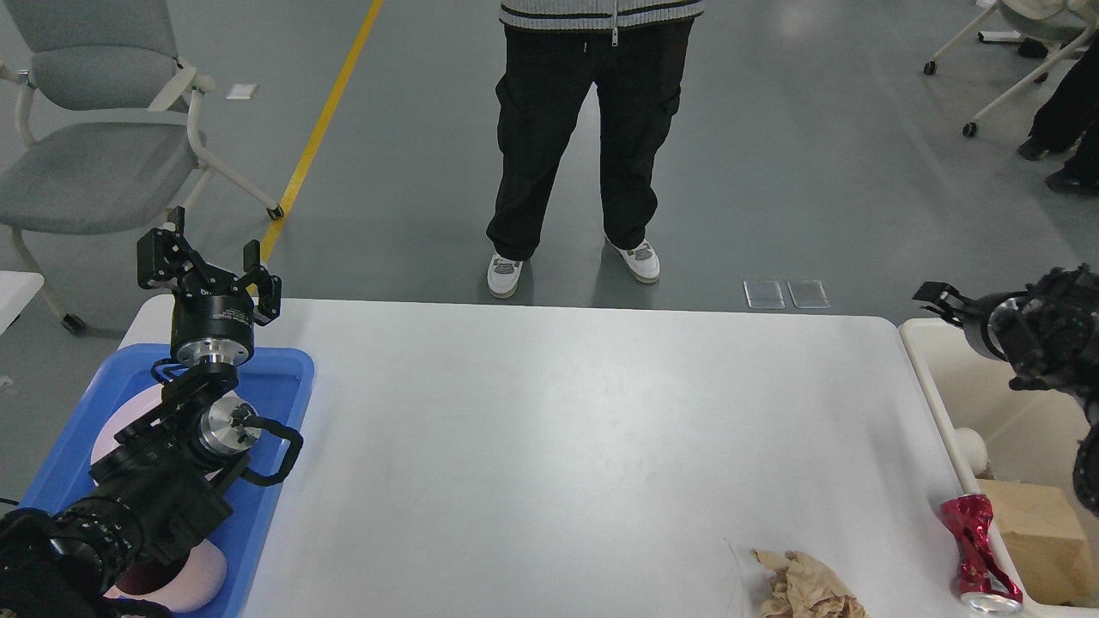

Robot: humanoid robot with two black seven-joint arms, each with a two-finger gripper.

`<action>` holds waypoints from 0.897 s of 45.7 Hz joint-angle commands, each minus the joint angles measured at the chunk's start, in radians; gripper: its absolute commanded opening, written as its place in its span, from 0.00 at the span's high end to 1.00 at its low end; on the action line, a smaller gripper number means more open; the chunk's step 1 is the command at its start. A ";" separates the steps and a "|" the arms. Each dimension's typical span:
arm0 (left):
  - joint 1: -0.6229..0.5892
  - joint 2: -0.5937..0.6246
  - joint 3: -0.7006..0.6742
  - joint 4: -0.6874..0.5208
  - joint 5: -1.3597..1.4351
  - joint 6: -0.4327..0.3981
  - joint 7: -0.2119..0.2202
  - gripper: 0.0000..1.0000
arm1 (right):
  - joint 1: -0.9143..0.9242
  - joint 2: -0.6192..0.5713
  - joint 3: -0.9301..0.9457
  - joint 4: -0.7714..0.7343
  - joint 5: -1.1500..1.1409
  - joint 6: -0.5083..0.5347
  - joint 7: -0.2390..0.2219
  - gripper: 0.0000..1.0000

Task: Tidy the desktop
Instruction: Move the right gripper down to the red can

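The white desktop (567, 429) fills the middle of the head view. A crumpled brown paper wad (803, 588) lies near its front right edge. A crushed red can (979, 549) lies at the right edge against the cream bin (932, 386). My left gripper (206, 262) is open and empty, raised over the far end of the blue tray (288, 386). My right gripper (940, 302) is over the bin's far end; it is dark, and how far its fingers are open cannot be told.
The blue tray holds pink plates (120, 429), partly hidden by my left arm. The cream bin holds a brown cardboard box (1035, 532) and a white object (970, 446). A person (571, 146) stands just behind the table. A grey chair (94, 137) stands at the back left.
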 commanded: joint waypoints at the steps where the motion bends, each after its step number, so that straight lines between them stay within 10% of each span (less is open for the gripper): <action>1: 0.000 0.000 0.000 -0.001 0.002 0.000 0.002 0.04 | 0.249 -0.024 0.016 0.347 -0.001 0.062 0.010 0.00; 10: 0.002 -0.002 0.000 -0.001 0.002 0.000 0.002 0.04 | 0.573 -0.112 0.022 1.055 -0.056 0.010 0.011 0.00; 17: 0.003 0.000 0.000 -0.001 0.002 0.000 0.002 0.04 | 0.648 -0.112 -0.026 1.298 -0.078 -0.122 0.013 0.00; 28: 0.003 -0.002 0.000 -0.003 0.002 0.000 0.002 0.04 | 0.484 -0.170 -0.102 1.128 -0.257 -0.219 0.030 0.00; 41: 0.005 0.000 0.000 -0.001 0.002 0.000 0.002 0.04 | 0.236 -0.327 -0.087 0.933 -0.487 -0.277 0.183 0.00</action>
